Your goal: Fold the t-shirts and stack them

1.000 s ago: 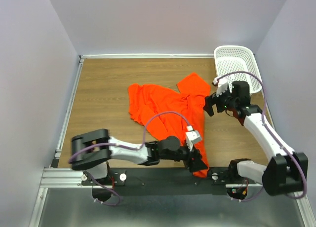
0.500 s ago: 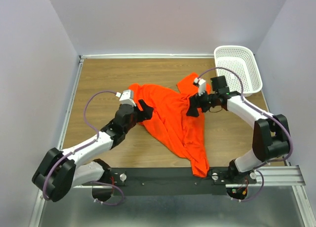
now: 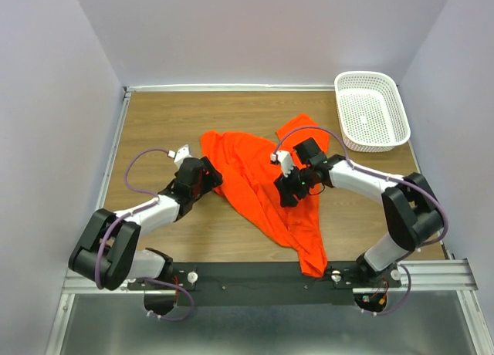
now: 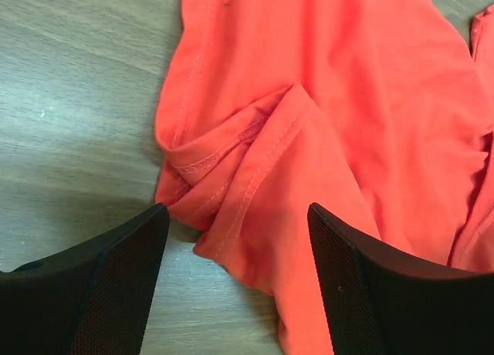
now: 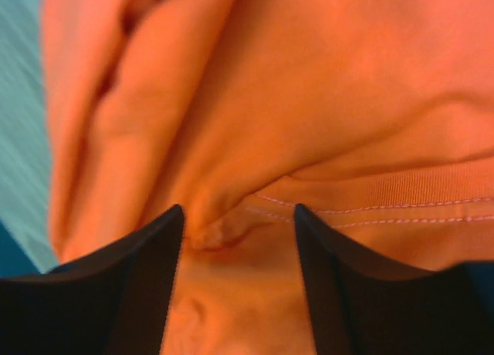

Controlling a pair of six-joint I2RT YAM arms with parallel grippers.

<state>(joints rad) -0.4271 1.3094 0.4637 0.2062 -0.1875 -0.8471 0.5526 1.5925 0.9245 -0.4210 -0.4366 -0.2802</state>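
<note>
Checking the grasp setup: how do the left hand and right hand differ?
The left hand sits at the t-shirt's left edge, table showing beneath; the right hand is mid-shirt, seeing almost only fabric. The left hand looks wider open than the right hand. Both straddle a stitched hem.

Orange t-shirt crumpled mid-desk, unfolded, one end trailing to near edge. Left gripper low at shirt's left edge, arm stretched flat over desk. Right gripper down on cloth right of shirt's middle. White basket in far right corner, just apart from shirt.
</note>
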